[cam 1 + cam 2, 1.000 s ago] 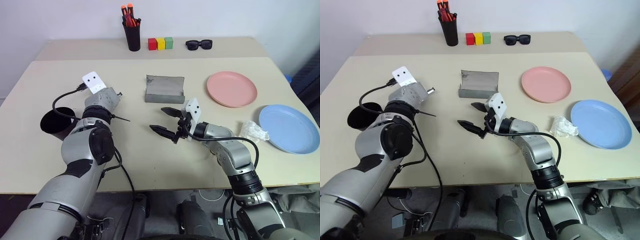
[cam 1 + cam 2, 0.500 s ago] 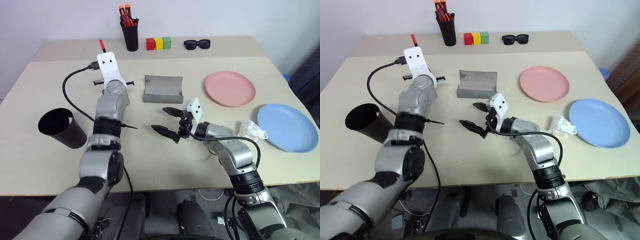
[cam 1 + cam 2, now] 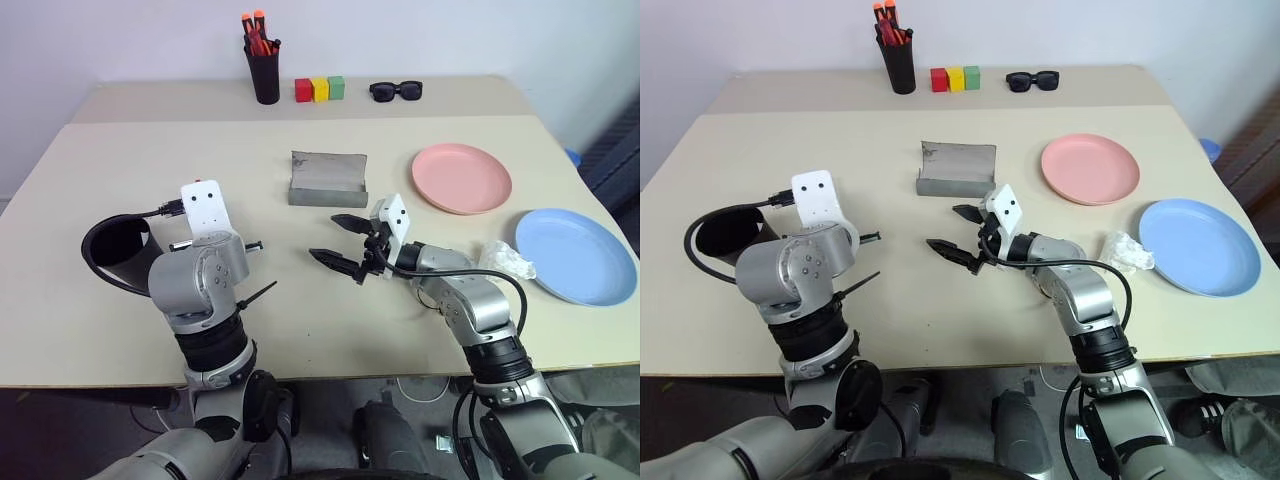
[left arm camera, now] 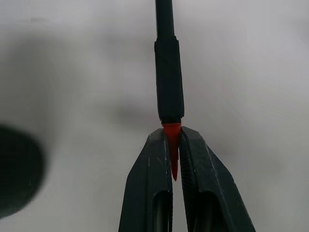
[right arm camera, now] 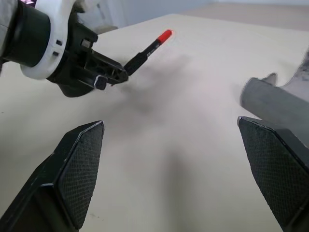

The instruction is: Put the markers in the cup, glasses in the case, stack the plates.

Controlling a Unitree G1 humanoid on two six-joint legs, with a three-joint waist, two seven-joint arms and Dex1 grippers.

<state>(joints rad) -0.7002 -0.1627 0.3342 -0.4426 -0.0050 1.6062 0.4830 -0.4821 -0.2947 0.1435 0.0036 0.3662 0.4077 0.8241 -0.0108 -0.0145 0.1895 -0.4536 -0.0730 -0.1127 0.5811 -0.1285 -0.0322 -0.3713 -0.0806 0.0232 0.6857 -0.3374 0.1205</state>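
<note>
**Marker pinched in the left gripper, cup off to its left**

We see the left gripper pressed together on the red marker. Its two black fingers clamp one red end, and the rest of the pen sticks up and forward from the fingertips. The pen's long axis therefore runs at a steep angle to the fingers. From the right wrist view, the pen juts out past the left gripper with its free red end in the air above the table.

The cup stands at the robot's left edge of the table, just beside the left arm, with its mouth open to the head camera. It lies to the left of the gripper, not in front of it, so the pen points past the cup rather than at it. We judge that the coming move needs a swing to the left and a tip downward, so that the pen's free end comes over the rim.

The left arm is clearly the nearer one. The right gripper hangs empty with its fingers spread wide, near the middle of the table, just in front of the grey case. The pink plate and the blue plate lie apart on the right, not yet stacked.
</note>
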